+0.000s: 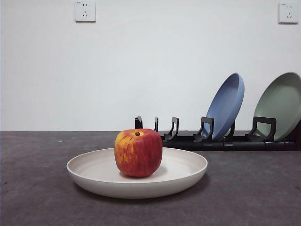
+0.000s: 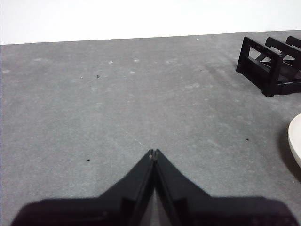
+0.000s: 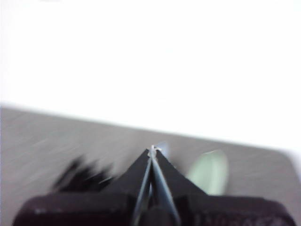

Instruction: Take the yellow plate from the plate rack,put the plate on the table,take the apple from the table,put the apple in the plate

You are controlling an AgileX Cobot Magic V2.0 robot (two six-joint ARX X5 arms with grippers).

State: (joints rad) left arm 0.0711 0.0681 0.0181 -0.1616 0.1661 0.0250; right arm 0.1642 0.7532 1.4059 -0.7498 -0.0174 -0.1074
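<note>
Left gripper closed, jaws tip to tip, holding nothing, over bare table. We see the plate rim at the edge of its wrist view, off to one side and apart from the jaws, with the rack end farther out. Right gripper also pressed together and empty; its view is blurred, we make out only a dark smear of rack and a pale green plate beyond the tips. Neither gripper shows in the front view.

Front view, nearest first: plate flat on the table, apple upright in its middle, stem dimple up. Behind it the rack, near slots empty. A blue plate leans in one slot, the green plate in the next, at the frame edge. White wall with two sockets behind.
</note>
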